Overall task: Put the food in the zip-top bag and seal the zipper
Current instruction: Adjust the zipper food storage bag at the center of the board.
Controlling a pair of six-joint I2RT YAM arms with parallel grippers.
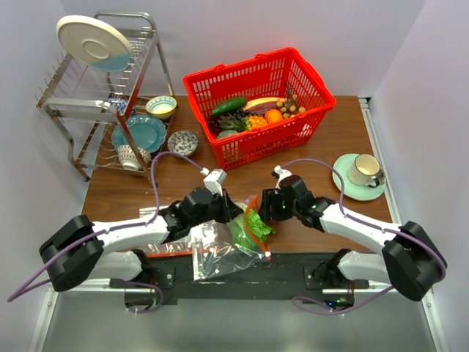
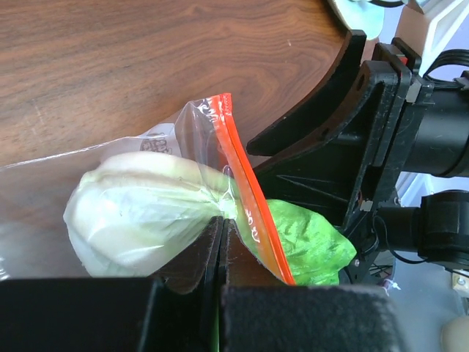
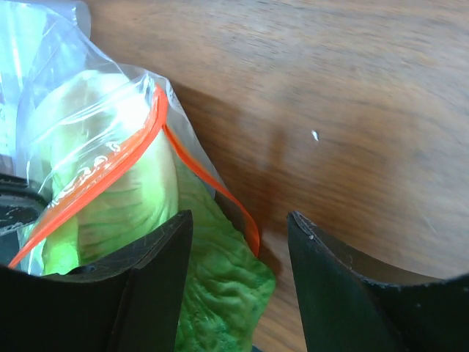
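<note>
- Half-bagged: pale-green napa cabbage in clear crinkly zip-top bag, leafy tip outside.
- Left to do: cabbage's leafy tip still outside the bag, red-orange zipper strip unsealed.
- Left fingers clamped on bag; right fingers apart.

faint print on the zipper is too blurred to read.

A robotics lab cell dressed as a kitchen; plain white walls box in a wooden table; a left arm and right arm are bolted to a black base plate; the props are domestic: a metal dish rack holding a white plate, a cup on a saucer, and a red shopping basket with a cucumber and an orange.
</note>
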